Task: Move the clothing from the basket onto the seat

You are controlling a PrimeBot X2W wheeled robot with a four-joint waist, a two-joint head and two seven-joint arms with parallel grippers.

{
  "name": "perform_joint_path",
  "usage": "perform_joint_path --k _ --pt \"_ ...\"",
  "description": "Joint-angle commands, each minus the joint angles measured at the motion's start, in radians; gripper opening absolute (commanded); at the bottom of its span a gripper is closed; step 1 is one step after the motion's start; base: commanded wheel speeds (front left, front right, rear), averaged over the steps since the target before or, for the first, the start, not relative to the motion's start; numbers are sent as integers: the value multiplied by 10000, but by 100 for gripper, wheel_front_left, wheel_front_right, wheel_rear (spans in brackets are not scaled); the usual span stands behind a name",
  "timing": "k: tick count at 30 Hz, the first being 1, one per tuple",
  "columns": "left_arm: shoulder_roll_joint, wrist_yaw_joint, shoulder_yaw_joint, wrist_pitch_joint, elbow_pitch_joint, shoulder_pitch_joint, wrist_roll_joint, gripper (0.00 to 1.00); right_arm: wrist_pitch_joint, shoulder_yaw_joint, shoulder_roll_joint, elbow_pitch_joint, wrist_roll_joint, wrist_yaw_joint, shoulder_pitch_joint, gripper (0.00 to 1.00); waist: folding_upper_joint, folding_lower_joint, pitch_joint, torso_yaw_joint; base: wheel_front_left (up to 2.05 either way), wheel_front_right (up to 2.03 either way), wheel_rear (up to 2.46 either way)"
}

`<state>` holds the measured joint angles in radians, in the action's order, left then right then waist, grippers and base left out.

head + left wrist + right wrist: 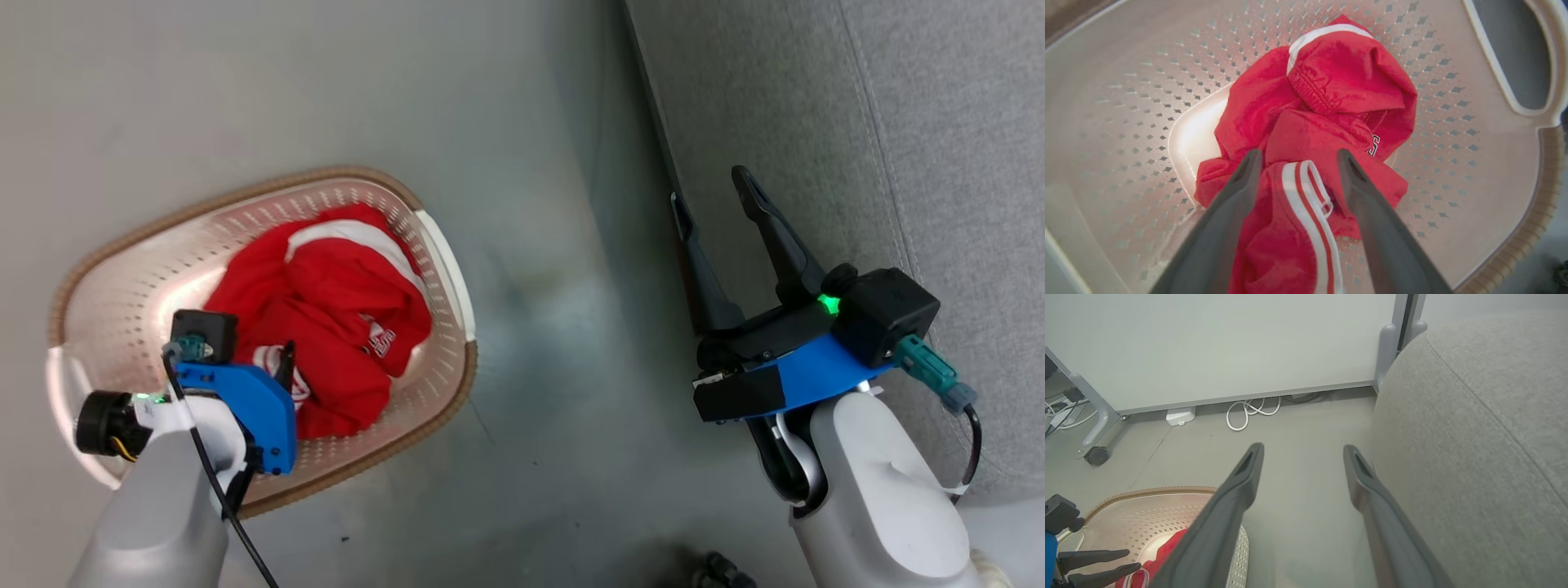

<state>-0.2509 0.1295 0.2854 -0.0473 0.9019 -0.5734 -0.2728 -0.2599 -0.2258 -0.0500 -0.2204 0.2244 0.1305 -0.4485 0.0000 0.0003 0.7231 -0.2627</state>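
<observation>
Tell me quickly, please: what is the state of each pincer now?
Left pincer: open, over the clothing in the basket, gripping nothing.
Right pincer: open, empty, beside the seat.

Clothing (1331, 81) bright red, white stripes and trim, small white lettering. Basket (122, 302) cream-white, diamond-shaped perforations, brown woven-look rim. Seat (816, 122) light grey fabric. Floor (531, 122) pale grey. Left gripper (1298, 157), right gripper (1303, 451): dark grey fingers.

The clothing (326, 327) lies in the basket (445, 269), toward its right end, under the left gripper (1299, 153). The basket stands on the floor (555, 343), left of the seat (816, 122); the right gripper (708, 186) hangs between them.
</observation>
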Motion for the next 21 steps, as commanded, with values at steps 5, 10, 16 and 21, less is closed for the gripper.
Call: perform_joint_path --k 5,10,16,21 --pt "-365 -127 148 -329 471 -623 209 100 -61 -152 -7 293 305 3 -295 100 0 -3 979 -502 0 0 0" --pt "-596 -521 189 -920 1070 -886 285 100 -62 -252 -10 605 506 3 -398 100 0 -3 1306 -638 0 0 0" --pt "-568 -667 338 -1225 1319 -1016 304 0 -60 -226 -9 690 594 4 -453 100 0 -3 1391 -662 0 0 0" --pt "-514 -604 414 -1205 1323 -1126 263 0 -61 -198 -10 675 610 4 -442 100 0 -3 1386 -635 0 0 0"
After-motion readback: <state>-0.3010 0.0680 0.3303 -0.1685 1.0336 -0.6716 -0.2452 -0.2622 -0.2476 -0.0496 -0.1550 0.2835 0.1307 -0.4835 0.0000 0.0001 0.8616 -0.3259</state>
